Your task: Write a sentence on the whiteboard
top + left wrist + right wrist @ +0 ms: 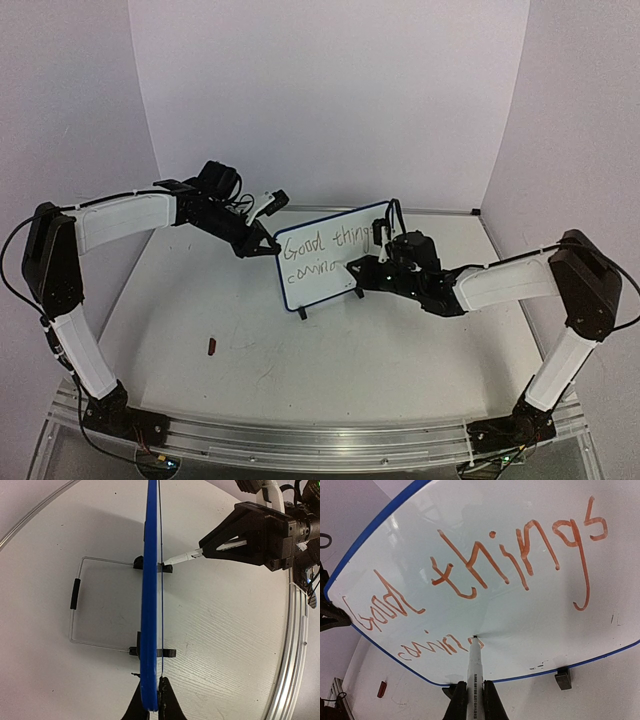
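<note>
The whiteboard (322, 292) stands upright on the table at mid-back. The sentence (325, 245) reads "Good things" on the top line, with "comin" and a part-drawn letter below. In the right wrist view the sentence (465, 562) is orange-red on the whiteboard (530, 615). My right gripper (472, 700) is shut on a white marker (474, 672), whose tip touches the board at the end of the lower line. My left gripper (150, 700) is shut on the edge of the blue-rimmed whiteboard (150, 580), seen edge-on. From above, the left gripper (262, 245) is at the board's left side and the right gripper (365, 270) in front of it.
A small red cap (211, 347) lies on the table in front left of the board, and it shows as the red cap (381, 689) low in the right wrist view. A wire stand (75, 595) props the board from behind. White walls close in the back and sides.
</note>
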Robot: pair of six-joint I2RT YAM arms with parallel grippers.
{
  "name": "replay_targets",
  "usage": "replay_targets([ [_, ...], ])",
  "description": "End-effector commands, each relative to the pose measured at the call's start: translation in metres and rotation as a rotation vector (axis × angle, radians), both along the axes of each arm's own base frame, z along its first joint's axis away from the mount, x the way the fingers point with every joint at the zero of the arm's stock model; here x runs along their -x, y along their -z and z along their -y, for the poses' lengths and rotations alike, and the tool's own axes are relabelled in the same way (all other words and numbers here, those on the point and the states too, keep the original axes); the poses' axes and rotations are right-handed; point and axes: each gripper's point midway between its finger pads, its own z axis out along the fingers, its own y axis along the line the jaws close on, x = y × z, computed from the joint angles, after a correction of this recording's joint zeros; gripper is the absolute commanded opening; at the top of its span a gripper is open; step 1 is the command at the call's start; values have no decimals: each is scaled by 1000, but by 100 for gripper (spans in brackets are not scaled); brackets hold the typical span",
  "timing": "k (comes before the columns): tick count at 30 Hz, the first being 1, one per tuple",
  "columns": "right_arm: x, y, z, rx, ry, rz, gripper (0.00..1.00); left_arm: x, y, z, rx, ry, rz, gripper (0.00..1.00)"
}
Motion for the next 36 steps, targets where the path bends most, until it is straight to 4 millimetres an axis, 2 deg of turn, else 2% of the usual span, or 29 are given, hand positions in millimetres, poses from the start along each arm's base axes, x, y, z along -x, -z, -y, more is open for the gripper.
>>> replay_targets([
  [1,-10,-15,0,-9,25,36,0,6,47,-20,-170,-20,-60,0],
  [6,-10,1,2,15,36,5,0,6,47,-20,-171,-19,-60,0],
  [24,-12,38,-3,55,30,-64,0,5,48,-20,-173,-20,-62,0],
  [30,-9,27,-17,21,-35,-48,0,5,48,-20,-173,-22,-62,0],
  [36,1,-1,-29,-67,-118,-21,0,5,48,-20,-172,-22,-63,0],
])
